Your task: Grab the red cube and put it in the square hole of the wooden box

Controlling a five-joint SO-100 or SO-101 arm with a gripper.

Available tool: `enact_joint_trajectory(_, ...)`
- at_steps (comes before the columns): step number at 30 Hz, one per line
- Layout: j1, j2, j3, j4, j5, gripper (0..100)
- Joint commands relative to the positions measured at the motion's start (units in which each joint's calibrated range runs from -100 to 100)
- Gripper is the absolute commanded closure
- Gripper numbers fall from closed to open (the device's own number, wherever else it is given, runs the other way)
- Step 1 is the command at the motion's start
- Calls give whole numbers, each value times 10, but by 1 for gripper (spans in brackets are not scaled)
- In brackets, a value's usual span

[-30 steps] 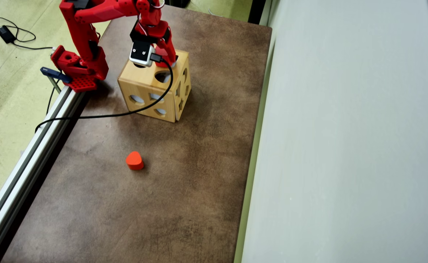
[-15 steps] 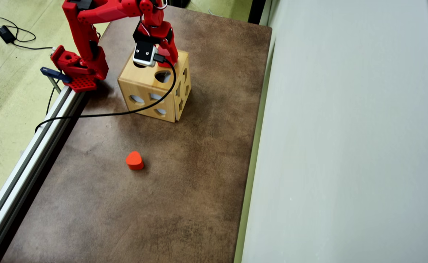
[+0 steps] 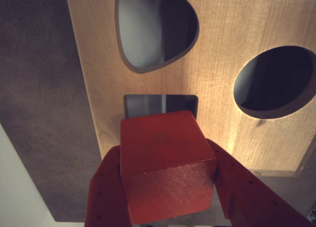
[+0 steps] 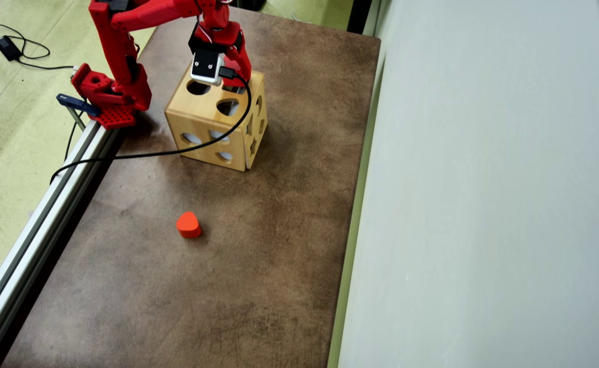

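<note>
Over the top face of the wooden box (image 3: pixel 217 84), the gripper (image 3: pixel 168 187) holds the red cube (image 3: pixel 165 163) clamped between its two red fingers (image 3: pixel 106 192), one on each side face, so the cube's underside is free to go down first. From the wrist view the cube hangs just above the square hole (image 3: pixel 160 103), covering the near part of it, with only the far strip of the dark opening showing; I'd say it is held there to line its edges up with the hole before lowering. The cube looks solid and matte, deep red like the arm, with rounded corners and a fine ridged texture on its faces. Seen from overhead, the arm reaches over the box's far corner, and a small red rounded-triangle block (image 4: pixel 188 225) lies well apart on the brown table (image 4: pixel 279 255).
</note>
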Motion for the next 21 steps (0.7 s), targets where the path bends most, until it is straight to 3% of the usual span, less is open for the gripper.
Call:
enact_joint_trajectory(1,2,-4,-22,3,0,98)
enact_joint_trajectory(21,5,-16,-22,6,-16,98)
